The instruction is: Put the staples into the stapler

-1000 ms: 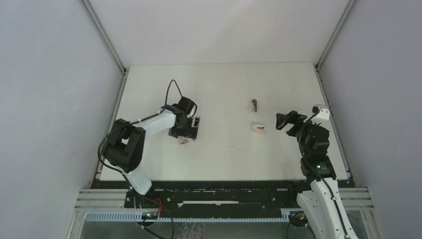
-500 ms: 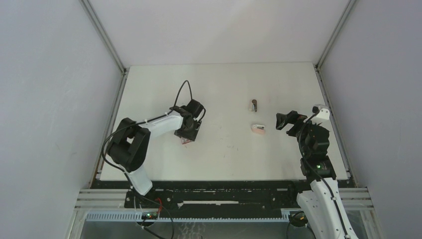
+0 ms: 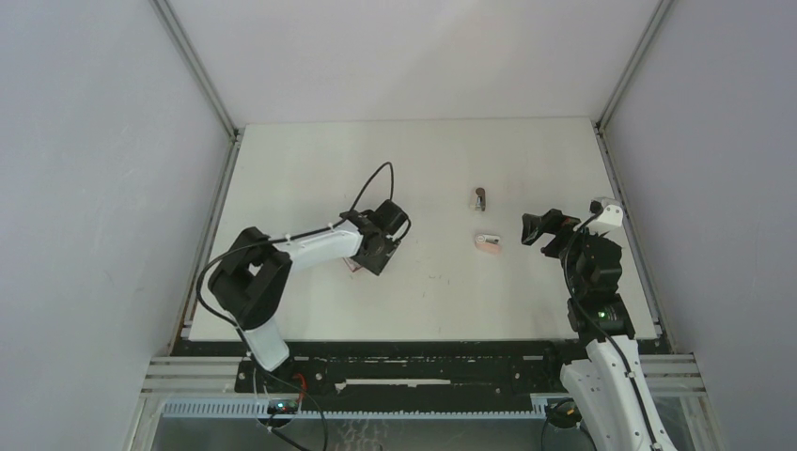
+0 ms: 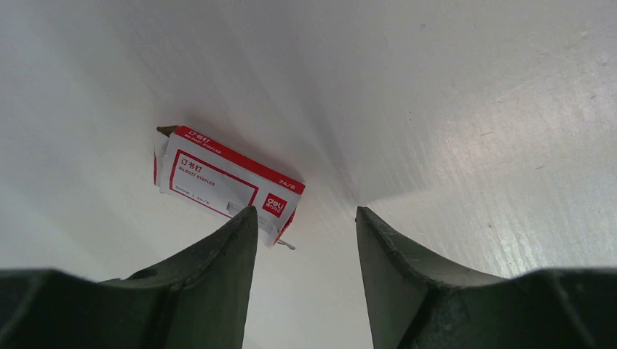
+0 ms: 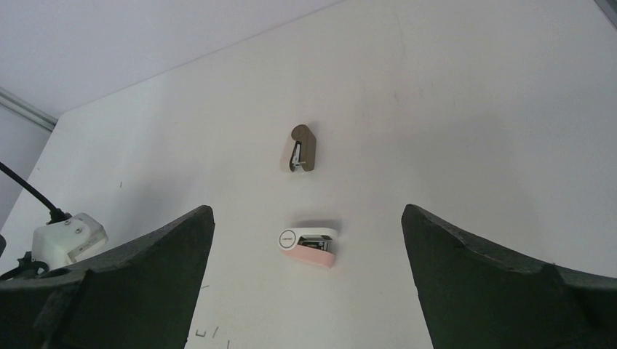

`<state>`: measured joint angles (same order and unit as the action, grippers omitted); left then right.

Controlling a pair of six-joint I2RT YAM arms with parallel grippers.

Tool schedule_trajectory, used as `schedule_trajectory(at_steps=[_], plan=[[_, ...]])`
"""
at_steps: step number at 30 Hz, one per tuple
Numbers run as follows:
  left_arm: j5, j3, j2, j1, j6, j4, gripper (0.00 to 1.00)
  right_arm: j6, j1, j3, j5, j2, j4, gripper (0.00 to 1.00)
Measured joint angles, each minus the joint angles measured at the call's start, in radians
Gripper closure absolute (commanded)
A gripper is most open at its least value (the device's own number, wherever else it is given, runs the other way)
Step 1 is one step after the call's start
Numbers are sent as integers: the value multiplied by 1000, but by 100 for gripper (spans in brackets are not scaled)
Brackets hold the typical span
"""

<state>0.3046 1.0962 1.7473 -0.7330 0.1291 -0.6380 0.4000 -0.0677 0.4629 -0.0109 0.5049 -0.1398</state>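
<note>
Left claw (image 4: 305, 212) has narrowed and swung toward the worktop (image 3: 423, 160) centre; its jaws stand apart, grasping nothing. Staples (image 4: 218, 180) lie flat beside one finger, left half. Grasp apparently missed. Stapler (image 3: 480, 198) sits untouched, right half. Right claw (image 5: 307, 209) is fully released.

- Table (image 3: 423, 160): flat, matt white rectangular top filling the middle of the overhead view. Fine scuffs and faint marks show on it in the left wrist view.
- Back wall (image 3: 414, 56): plain pale grey panel rising from the table's far edge.
- Left wall (image 3: 94, 188) and right wall (image 3: 714, 141): matching pale grey panels closing both sides.
- Corner posts (image 3: 193, 66): silver aluminium profiles, one at each rear corner.
- Near edge: black rail (image 3: 423, 349) across the front, with a white slotted cable duct (image 3: 376, 411) below it.
- Light: even and diffuse, with soft shadows.
</note>
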Motion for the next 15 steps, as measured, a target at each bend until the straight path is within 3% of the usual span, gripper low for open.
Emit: schedule_trajectory(at_steps=[5, 11, 15], plan=[[27, -12, -74, 14, 144, 25, 34, -2, 0, 0, -6, 0, 0, 0], [29, -147, -256, 46, 407, 143, 32, -4, 0, 0, -8, 2, -3, 0], [13, -226, -274, 90, 520, 189, 31, -4, 0, 0, -8, 5, -7, 0]])
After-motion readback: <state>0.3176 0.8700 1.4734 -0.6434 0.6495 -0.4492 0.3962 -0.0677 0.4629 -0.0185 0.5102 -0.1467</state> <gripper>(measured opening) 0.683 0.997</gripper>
